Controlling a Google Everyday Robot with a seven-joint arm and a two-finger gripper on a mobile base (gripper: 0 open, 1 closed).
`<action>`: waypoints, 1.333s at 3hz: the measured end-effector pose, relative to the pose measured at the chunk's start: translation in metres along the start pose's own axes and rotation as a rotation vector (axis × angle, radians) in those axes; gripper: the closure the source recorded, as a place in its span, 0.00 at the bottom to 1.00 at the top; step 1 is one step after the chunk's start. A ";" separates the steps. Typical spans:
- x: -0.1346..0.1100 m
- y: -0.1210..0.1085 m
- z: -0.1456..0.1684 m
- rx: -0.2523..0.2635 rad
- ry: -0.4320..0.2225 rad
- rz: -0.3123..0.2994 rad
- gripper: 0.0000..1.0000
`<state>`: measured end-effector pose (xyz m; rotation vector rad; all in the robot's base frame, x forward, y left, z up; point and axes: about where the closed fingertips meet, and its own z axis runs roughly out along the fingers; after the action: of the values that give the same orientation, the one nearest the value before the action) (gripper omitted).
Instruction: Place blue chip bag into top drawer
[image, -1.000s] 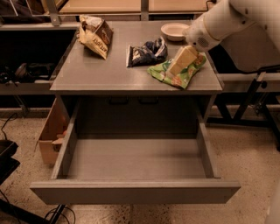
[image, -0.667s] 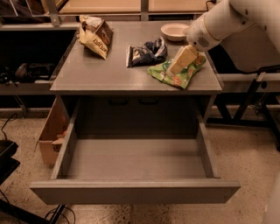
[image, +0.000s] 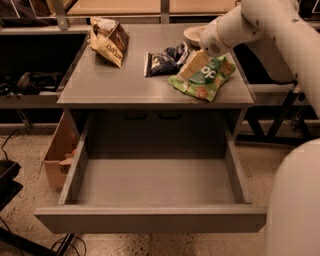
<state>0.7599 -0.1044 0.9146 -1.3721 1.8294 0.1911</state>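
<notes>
The blue chip bag (image: 161, 62) lies crumpled on the cabinet top, behind centre. The top drawer (image: 150, 220) is pulled wide open below, and its grey inside holds nothing. My gripper (image: 193, 64) hangs from the white arm that reaches in from the upper right. It is low over the cabinet top, right at the blue bag's right end and over the left edge of the green bag (image: 206, 78). It does not touch the blue bag.
A tan-and-brown bag (image: 108, 40) stands at the back left of the cabinet top. A pale bowl (image: 192, 35) sits at the back, partly behind the arm. A cardboard box (image: 57, 156) stands on the floor left of the drawer. Dark shelving runs along both sides.
My gripper has moved a little to the left, off the middle of the green bag and toward the blue chip bag. The bags and the drawer have not moved.
</notes>
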 end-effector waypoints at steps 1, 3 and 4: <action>-0.010 -0.021 0.034 0.021 -0.081 0.018 0.00; -0.020 -0.029 0.106 -0.025 -0.115 0.067 0.17; -0.021 -0.026 0.123 -0.038 -0.096 0.097 0.40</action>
<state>0.8470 -0.0307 0.8582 -1.2787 1.8215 0.3378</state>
